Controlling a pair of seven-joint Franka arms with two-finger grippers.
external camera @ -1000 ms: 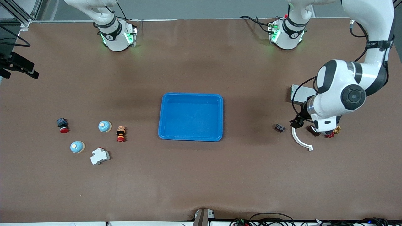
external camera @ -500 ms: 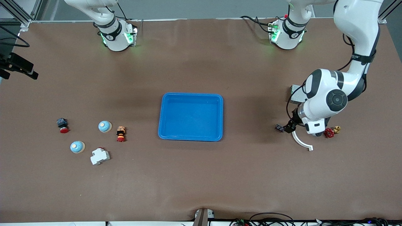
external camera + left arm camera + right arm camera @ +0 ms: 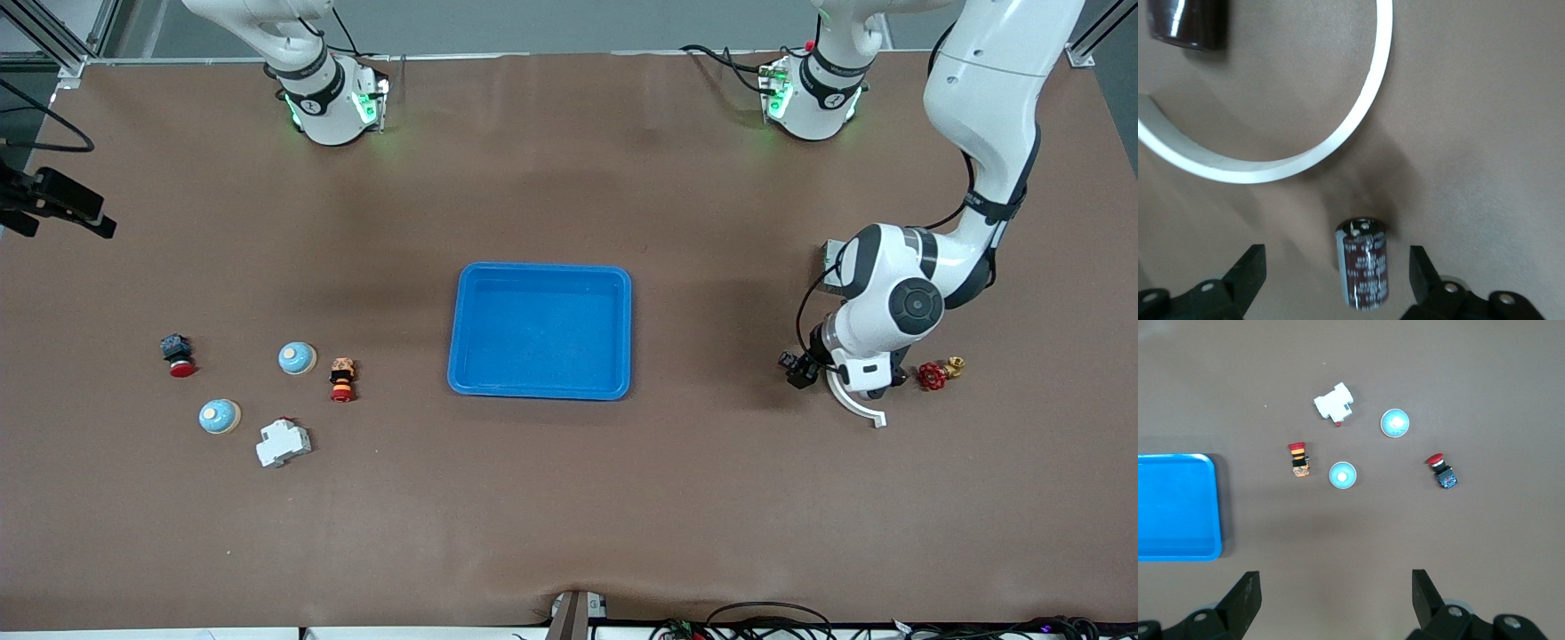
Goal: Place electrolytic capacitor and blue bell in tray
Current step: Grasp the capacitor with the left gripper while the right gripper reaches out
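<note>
Fingers point(image 3: 1248, 273) of the left gripper point(image 3: 1338, 277) stand apart on my wrist feed, with the electrolytic capacitor point(image 3: 1363, 263) lying on the tabletop point(image 3: 569, 498) midway between them, touching neither tip. I see a gap on each side of it. Just past the fingertips curves a white arc piece point(image 3: 1305, 150), and a second dark cylinder point(image 3: 1185, 23) sits at the edge of that feed, inside the arc. From the front camera I see the left gripper point(image 3: 805, 369) low over the tabletop at the left arm's end, the white arc piece point(image 3: 853, 404) just beside it and a red valve wheel point(image 3: 932, 375) near the wrist.

On the right wrist feed I see that arm's fingers point(image 3: 1245, 597) spread wide as well, holding nothing; the right gripper point(image 3: 1336, 597) waits high over the right arm's end of the tabletop. Well below its fingertips lie two blue bells point(image 3: 1342, 475) point(image 3: 1395, 423), a white breaker block point(image 3: 1335, 405), a red-capped push button point(image 3: 1441, 472) and an orange and red switch point(image 3: 1298, 459). Two corners of the tray point(image 3: 1178, 508) show there too. On the front camera the tray point(image 3: 540, 391) sits mid-tabletop, well apart from both sets of fingers, and I see nothing inside it.
</note>
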